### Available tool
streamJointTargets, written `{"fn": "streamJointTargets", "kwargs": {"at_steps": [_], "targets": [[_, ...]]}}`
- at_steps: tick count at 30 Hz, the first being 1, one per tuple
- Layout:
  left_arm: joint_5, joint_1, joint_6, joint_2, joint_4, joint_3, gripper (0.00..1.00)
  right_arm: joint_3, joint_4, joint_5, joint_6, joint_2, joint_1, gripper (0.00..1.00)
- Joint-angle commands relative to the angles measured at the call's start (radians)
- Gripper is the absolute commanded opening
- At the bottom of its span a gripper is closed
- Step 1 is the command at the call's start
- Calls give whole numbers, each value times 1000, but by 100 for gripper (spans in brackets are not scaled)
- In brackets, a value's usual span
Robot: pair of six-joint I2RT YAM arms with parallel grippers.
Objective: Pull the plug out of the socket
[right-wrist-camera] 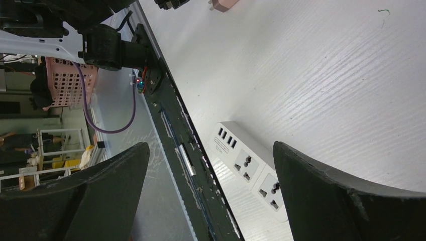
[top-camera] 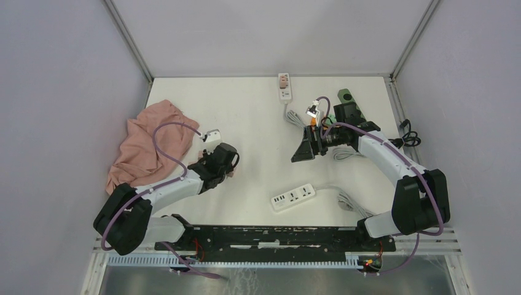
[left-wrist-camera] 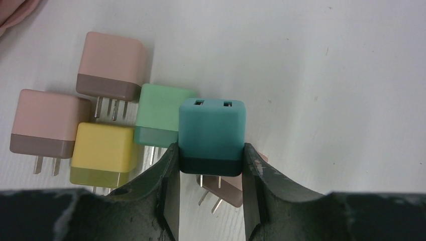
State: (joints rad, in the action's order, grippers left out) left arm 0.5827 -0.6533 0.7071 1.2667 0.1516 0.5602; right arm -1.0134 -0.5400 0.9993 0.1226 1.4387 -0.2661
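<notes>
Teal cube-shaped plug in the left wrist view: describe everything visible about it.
The teal cube-shaped plastic plug has a lighter body, a dark band at its base and two slots on its far face. It is clamped at the dark band by the left gripper, beside a green cube plug. Its prongs are mostly hidden.

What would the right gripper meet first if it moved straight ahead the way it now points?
Probably the white power strip, lying in line between its open fingers; depth is unclear.
</notes>
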Motion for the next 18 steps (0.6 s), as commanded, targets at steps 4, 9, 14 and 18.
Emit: {"fn": "streamJointTargets", "kwargs": {"at_steps": [4, 9, 14, 18], "targets": [[-3, 6, 32, -44, 31, 41, 62, -53, -16, 0, -54, -40, 7, 100], [-51, 5, 17, -157, 39, 35, 86, -60, -39, -9, -94, -53, 11, 100], [-116, 5, 4, -260, 39, 29, 90, -84, -114, -14, -198, -70, 16, 100], [-272, 6, -61, -335, -38, 5, 90, -89, -157, -34, -326, -122, 22, 100]]}}
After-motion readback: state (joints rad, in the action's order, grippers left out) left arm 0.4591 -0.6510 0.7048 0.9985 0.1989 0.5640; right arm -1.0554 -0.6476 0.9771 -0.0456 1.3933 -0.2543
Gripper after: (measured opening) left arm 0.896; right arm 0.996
